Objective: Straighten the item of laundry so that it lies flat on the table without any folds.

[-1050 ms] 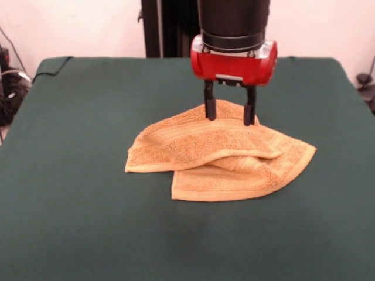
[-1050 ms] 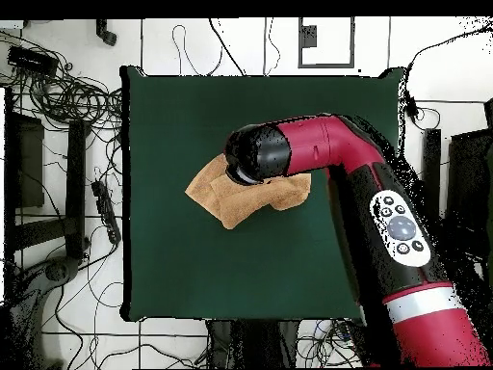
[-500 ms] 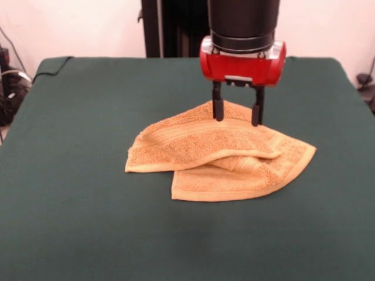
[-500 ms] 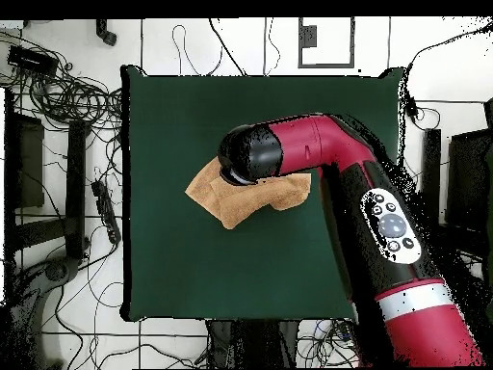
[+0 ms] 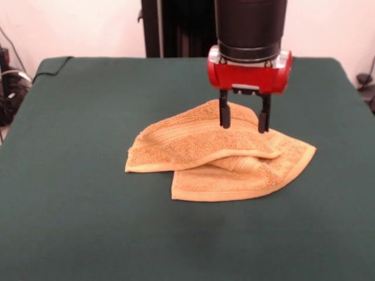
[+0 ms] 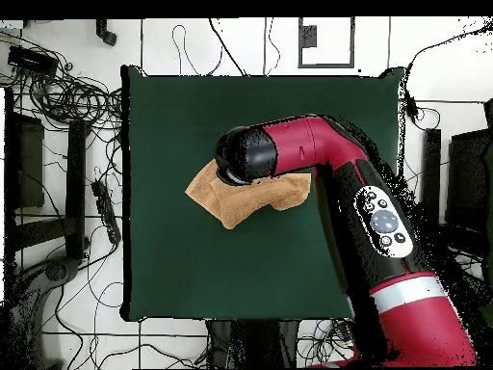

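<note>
Front view: the end effector [image 5: 244, 120] hung with fingers apart over the folded towel [image 5: 220, 153] on the bench [image 5: 76, 123] — grasp pending; next, probably pinch a top edge.

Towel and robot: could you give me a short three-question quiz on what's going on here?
1. True or false: the towel lies flat, with no folds.
2. The gripper is: A) open above the towel's near part, B) shut on a towel corner, C) off beside the table.
3. Fill in: in the front view, the towel's upper layer is folded over a ____ layer.

Key: 1. False, it is folded over itself. 2. A. 3. lower.
</note>
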